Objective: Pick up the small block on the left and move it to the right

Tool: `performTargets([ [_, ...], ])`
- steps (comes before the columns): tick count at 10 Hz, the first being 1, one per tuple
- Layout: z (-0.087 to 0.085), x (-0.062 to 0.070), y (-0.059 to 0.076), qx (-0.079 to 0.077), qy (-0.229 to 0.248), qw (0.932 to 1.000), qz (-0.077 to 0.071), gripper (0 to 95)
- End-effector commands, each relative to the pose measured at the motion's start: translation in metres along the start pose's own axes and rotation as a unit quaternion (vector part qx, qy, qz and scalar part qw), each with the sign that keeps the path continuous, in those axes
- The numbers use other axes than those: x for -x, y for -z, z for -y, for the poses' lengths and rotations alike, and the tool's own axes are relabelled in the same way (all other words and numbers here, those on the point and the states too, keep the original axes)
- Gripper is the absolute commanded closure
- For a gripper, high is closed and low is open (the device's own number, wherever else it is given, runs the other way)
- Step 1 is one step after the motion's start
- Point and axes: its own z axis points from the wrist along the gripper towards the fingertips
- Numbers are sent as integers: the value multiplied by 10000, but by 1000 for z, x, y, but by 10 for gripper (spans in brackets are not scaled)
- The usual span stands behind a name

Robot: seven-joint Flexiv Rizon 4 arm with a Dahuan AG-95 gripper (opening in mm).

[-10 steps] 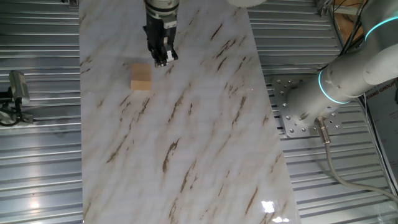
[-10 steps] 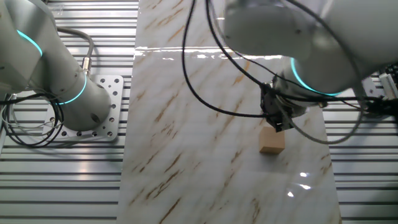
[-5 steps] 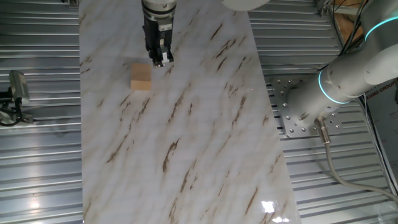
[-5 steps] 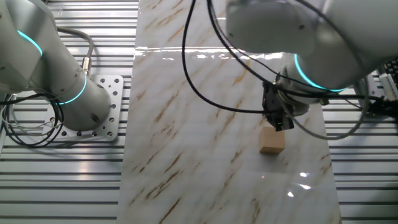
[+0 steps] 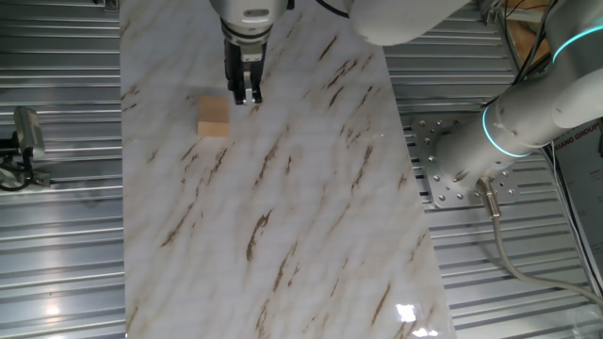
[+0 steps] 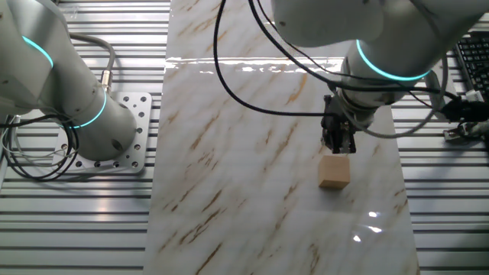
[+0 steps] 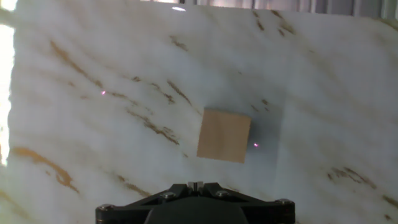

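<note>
The small block (image 5: 214, 117) is a plain light-tan wooden cube resting on the marble tabletop near its left edge. It also shows in the other fixed view (image 6: 335, 171) and in the hand view (image 7: 224, 135), where it lies a little right of centre. My gripper (image 5: 245, 95) hangs above the table, just to the right of the block and apart from it; in the other fixed view it (image 6: 337, 145) sits just above the block. Its black fingers are pressed together with nothing between them. In the hand view the gripper's closed fingers show at the bottom edge.
The marble table (image 5: 301, 188) has brown veins and is flanked by ribbed metal flooring. The arm's grey base (image 5: 471, 160) stands at the right of the table. A black device (image 5: 24, 141) sits on the left beyond the table edge.
The gripper has turned about its axis above the table, staying shut beside the block. The block has not moved.
</note>
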Motion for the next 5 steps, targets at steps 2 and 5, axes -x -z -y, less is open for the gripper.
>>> performTargets([
  [2,2,2,-3,61,-151,9997,175,950],
  [5,16,20,-9,72,115,9997,198,950],
])
